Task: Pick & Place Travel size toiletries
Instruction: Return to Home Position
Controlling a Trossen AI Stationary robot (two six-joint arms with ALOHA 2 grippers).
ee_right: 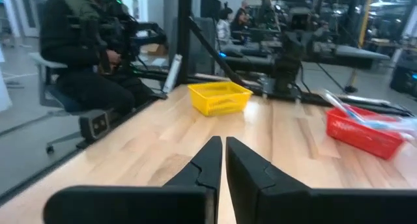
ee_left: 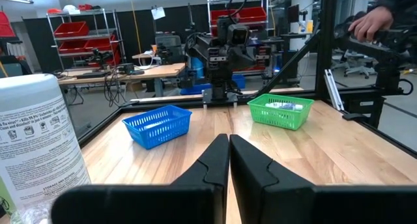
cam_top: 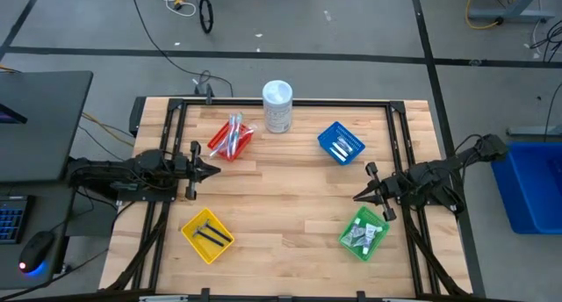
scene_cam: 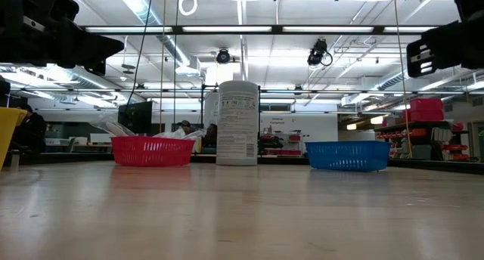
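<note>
Across the wooden table (cam_top: pixel 290 205), every one of the travel size toiletries (cam_top: pixel 362 235) I can see lies in a basket.
- Far left: red basket (cam_top: pixel 217 151), with pale-blue and white sticks (cam_top: pixel 234 135) poking over the rim.
- Far right: blue basket (cam_top: pixel 326 133), with white tubes (cam_top: pixel 341 147) side by side.
- Near left: yellow basket (cam_top: pixel 193 218), with thin black pieces (cam_top: pixel 209 235).
- Near right: green basket (cam_top: pixel 376 246), with grey packets and something white, jumbled; their long axes cannot be told.
- Far middle: tall white container (cam_top: pixel 277 106), upright between red and blue.

Left gripper (cam_top: pixel 215 170): mid-left, pointing right toward the centre, fingers pressed together with nothing between them. The red basket is near its tips on the far side.

Right gripper (cam_top: pixel 358 197): mid-right, pointing left, fingers likewise together and empty. It is just on the far side of the green basket and not touching it. The low view shows both arms raised off the wood.

Judgement: the sorting looks finished, so the coming move is a retreat and not a pick. What matters is that the green basket lies just nearward of the right fingers. That arm should draw back rightward along its own axis without dipping, or it may clip the rim.
</note>
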